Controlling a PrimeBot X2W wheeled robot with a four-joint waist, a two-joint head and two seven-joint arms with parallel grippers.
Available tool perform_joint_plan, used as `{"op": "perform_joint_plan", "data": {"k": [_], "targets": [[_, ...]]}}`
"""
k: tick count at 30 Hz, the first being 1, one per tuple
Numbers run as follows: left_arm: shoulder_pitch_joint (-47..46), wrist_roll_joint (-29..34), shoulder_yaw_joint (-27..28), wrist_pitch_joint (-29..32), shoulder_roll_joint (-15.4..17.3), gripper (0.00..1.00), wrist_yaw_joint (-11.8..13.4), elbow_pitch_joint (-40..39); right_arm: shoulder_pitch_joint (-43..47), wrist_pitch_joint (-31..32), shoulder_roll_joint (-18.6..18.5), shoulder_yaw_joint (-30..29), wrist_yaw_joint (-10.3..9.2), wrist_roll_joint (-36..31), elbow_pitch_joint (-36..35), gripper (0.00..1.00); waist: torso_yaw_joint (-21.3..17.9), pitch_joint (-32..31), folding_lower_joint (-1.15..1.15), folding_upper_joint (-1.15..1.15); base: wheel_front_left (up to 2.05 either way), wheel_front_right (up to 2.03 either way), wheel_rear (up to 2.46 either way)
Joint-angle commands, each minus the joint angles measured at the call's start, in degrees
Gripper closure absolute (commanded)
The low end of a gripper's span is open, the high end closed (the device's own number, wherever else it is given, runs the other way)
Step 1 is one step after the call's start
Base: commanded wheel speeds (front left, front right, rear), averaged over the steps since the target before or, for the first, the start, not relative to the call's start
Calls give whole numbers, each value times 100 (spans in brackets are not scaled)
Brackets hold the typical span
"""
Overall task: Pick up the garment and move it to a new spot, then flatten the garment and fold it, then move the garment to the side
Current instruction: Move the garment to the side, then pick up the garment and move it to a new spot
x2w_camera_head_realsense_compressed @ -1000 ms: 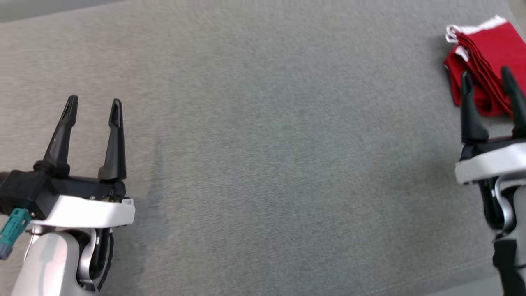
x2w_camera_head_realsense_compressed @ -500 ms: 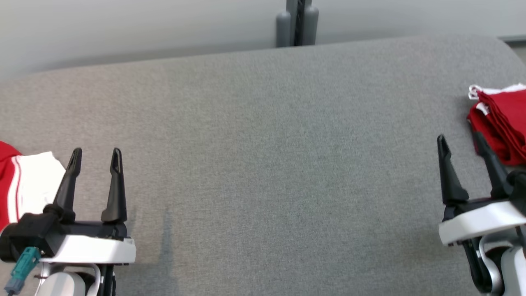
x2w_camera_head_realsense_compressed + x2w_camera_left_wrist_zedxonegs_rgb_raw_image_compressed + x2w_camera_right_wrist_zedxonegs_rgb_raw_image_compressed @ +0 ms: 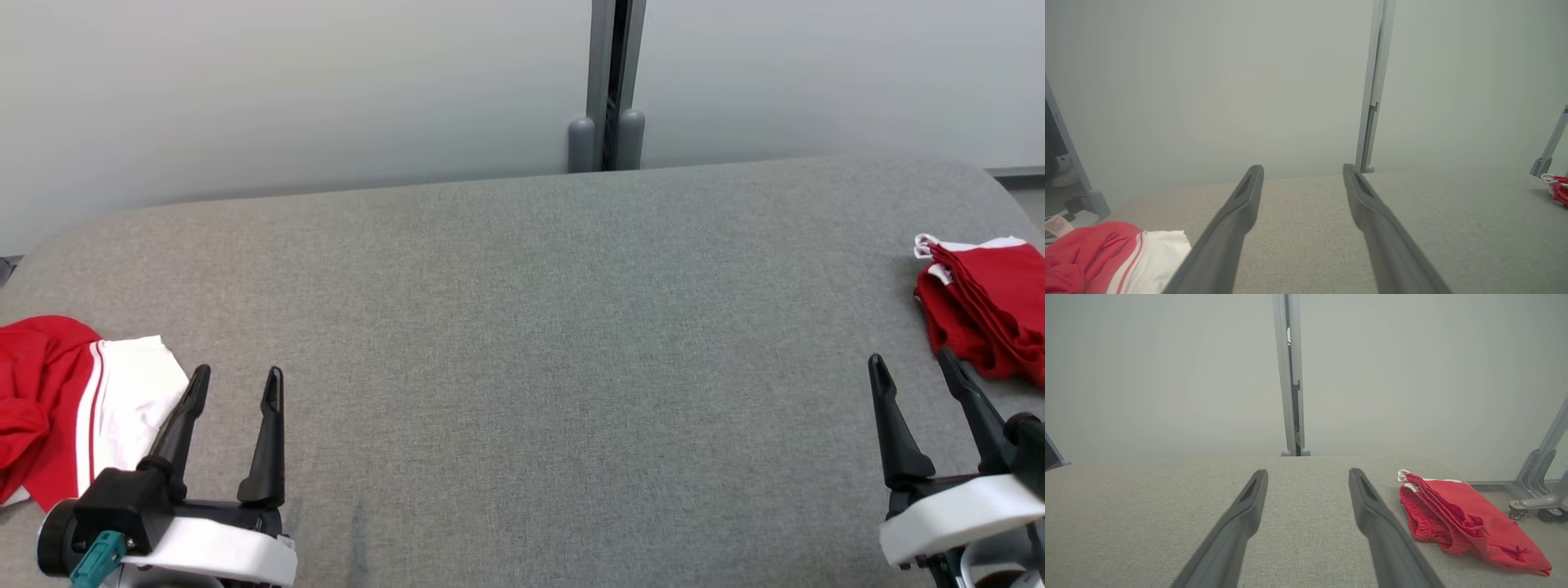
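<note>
A crumpled red and white garment lies at the table's left edge, also seen low left as the red and white garment. My left gripper stands open just to its right, nothing between the fingers; the same left gripper points over bare cloth. A folded red garment with white trim rests at the right edge, and the folded red garment sits right of my right gripper. In the head view the right gripper is open and empty, a little below and left of the fold.
The grey cloth-covered table stretches between the two garments. A pale wall with a vertical grey post stands behind its far edge. A wheeled metal frame stands off the table's right end.
The head camera has tilted up, so the wall, post and left garment have come into view. Both grippers sit lower in the picture and stay open.
</note>
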Motion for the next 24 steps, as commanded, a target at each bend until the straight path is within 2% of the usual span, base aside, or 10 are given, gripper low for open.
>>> {"op": "perform_joint_plan", "data": {"k": [1, 24], "targets": [[48, 12, 4, 10, 18, 0, 27, -11, 61, 26, -1, -31, -2, -5, -30, 0, 26, -51, 0, 0, 0, 0, 0], [216, -53, -98, 148, 111, 0, 111, -115, 389, 197, 91, -148, -2, 11, -301, 0, 33, -199, 0, 0, 0, 0, 0]]}}
